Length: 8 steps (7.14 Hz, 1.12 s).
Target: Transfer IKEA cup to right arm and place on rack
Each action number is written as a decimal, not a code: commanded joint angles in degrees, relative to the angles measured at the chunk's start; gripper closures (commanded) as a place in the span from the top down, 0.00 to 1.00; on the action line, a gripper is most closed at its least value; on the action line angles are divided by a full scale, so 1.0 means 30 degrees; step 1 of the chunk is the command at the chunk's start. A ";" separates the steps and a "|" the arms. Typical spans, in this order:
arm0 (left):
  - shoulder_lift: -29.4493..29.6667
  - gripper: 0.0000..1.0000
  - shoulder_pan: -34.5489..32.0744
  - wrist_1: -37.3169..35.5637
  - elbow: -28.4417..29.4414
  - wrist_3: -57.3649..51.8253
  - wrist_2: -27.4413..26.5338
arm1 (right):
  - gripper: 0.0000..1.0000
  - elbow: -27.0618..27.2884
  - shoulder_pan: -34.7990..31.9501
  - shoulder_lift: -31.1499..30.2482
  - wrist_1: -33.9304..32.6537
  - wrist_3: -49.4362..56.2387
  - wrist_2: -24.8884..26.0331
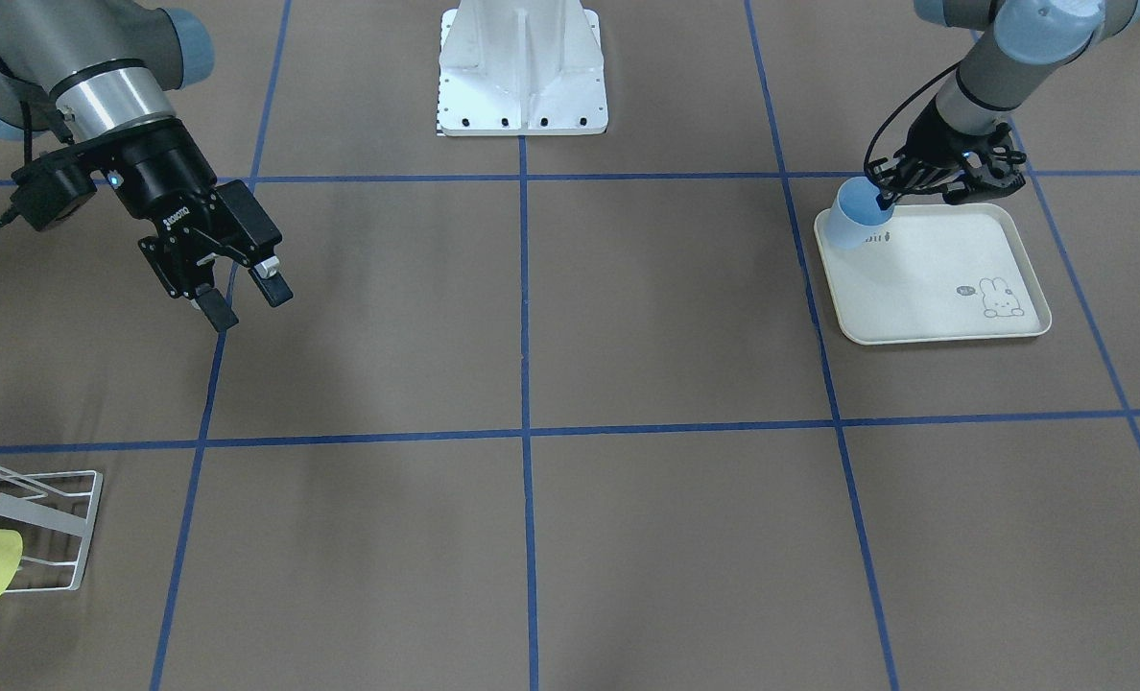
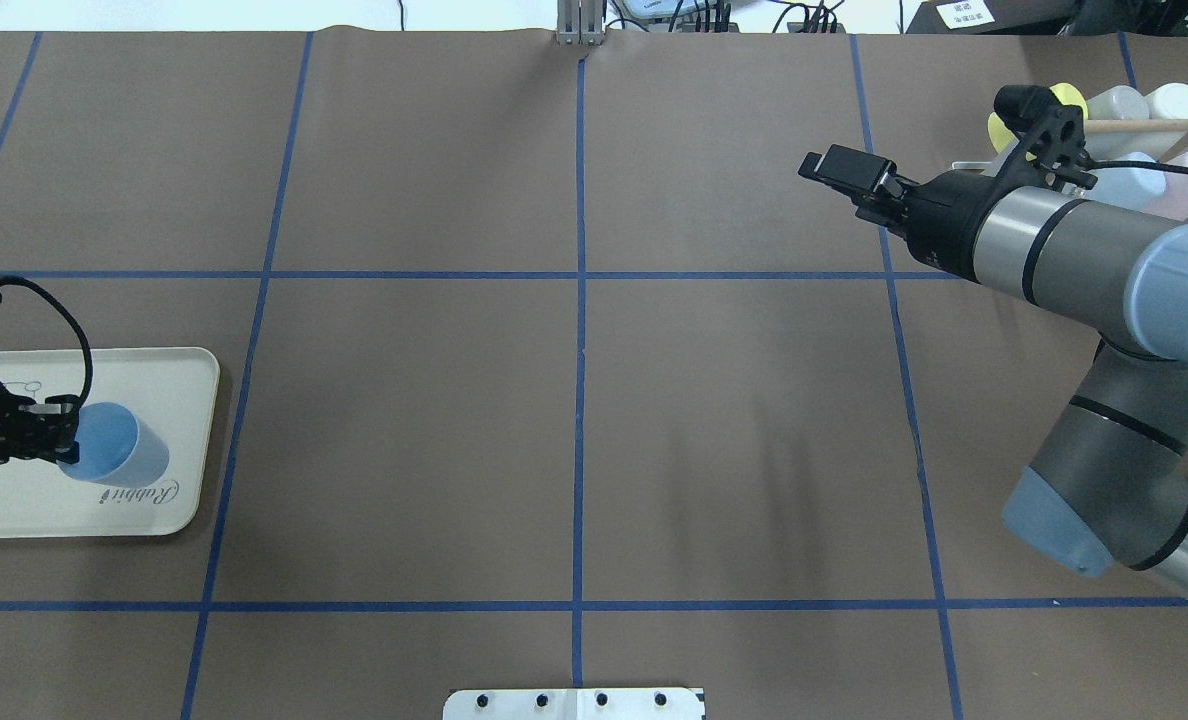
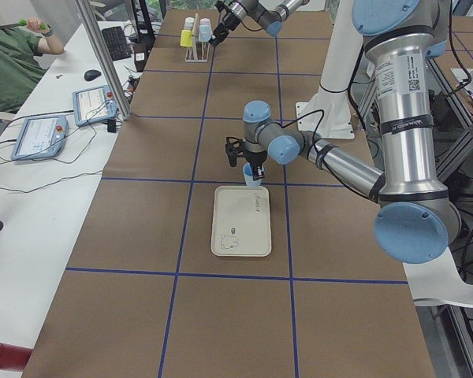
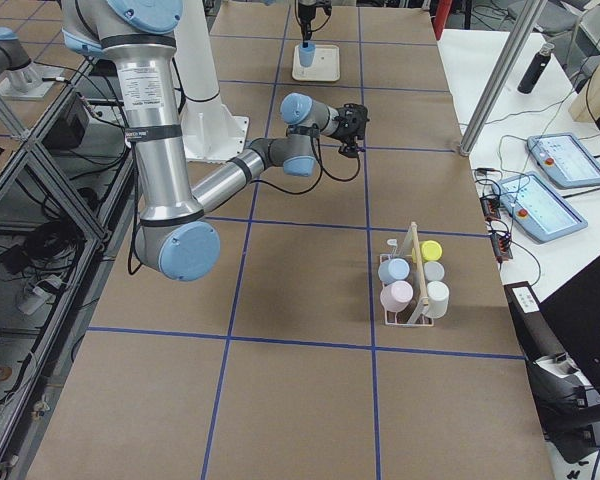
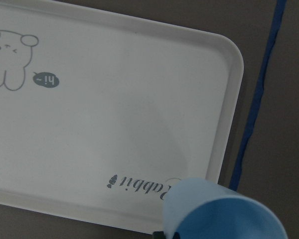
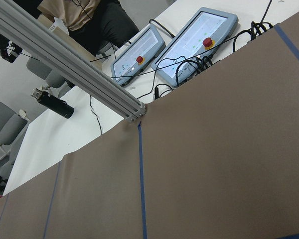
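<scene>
- Left tool [image 1: 885, 198]: long thin black fingers, clenched on the rim of the cup [image 1: 853, 219], one finger inside its mouth
- Cup: light blue and plain, tilted with its mouth toward the left tool; sits over the tray corner beside the printed word, at the robot's left end of the bench [image 1: 666, 317]; cannot tell whether its base touches the tray [image 1: 925, 288]
- Right tool [image 1: 244, 299]: bulky black body, short thick fingers spread apart and released, hanging over bare bench well apart from both cup and rack [image 1: 88, 528]; white lettering on its body appears to read ROBOTIQ
- Tray: cream, with rounded corners and a raised rim; printed with "Rabbit" in dark script, a line-drawn rabbit [image 1: 1002, 297] and a dark speech bubble [image 5: 46, 79] reading "hi"
- Rack: white wire frame with a light wooden peg [image 2: 1154, 125], at the robot's right end of the bench; holds a yellow cup [image 4: 432, 250], pale blue cup [image 4: 392, 270], pink cup [image 4: 395, 296], white cup [image 4: 437, 297] and grey cup [image 4: 434, 271]
- Bench: brown covering marked into squares by blue tape
- Base plate [image 1: 522, 67]: white, bolted at the robot's side of the bench
- Pendants [image 6: 197, 40]: two grey units, each with a screen and a red button, on a white side table; their screen text is too small to read
</scene>
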<state>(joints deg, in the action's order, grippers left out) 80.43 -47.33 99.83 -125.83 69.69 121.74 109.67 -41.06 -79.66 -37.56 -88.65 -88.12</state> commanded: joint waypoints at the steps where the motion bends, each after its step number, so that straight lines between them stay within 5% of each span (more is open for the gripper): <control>1: 0.2877 0.00 -0.1389 -0.1165 0.0014 0.0584 -0.0120 | 1.00 0.0063 0.0297 0.0011 0.0416 -0.0735 0.0048; 4: 0.9647 0.00 -0.1159 -0.0614 0.4256 0.6603 -0.1809 | 1.00 -0.0288 0.0797 0.0011 0.1416 -0.1269 0.0078; 5: 1.0099 0.00 -0.0867 0.1652 0.5022 0.8916 -0.2313 | 1.00 -0.0201 0.0797 0.0011 0.1532 -0.1791 0.0020; 7: 1.0133 0.00 0.0183 1.1438 0.8556 1.5002 -0.4500 | 1.00 -0.0112 0.0826 0.0736 0.1534 -0.3837 0.0019; 8: 1.0133 0.00 0.0944 1.4389 0.9444 1.7121 -0.6226 | 1.00 -0.0054 0.0826 0.1149 0.1534 -0.4544 -0.0010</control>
<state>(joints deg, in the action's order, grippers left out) 110.66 -47.09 129.54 -102.02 111.87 108.78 109.32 -38.61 -77.83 -32.98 -99.26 -88.10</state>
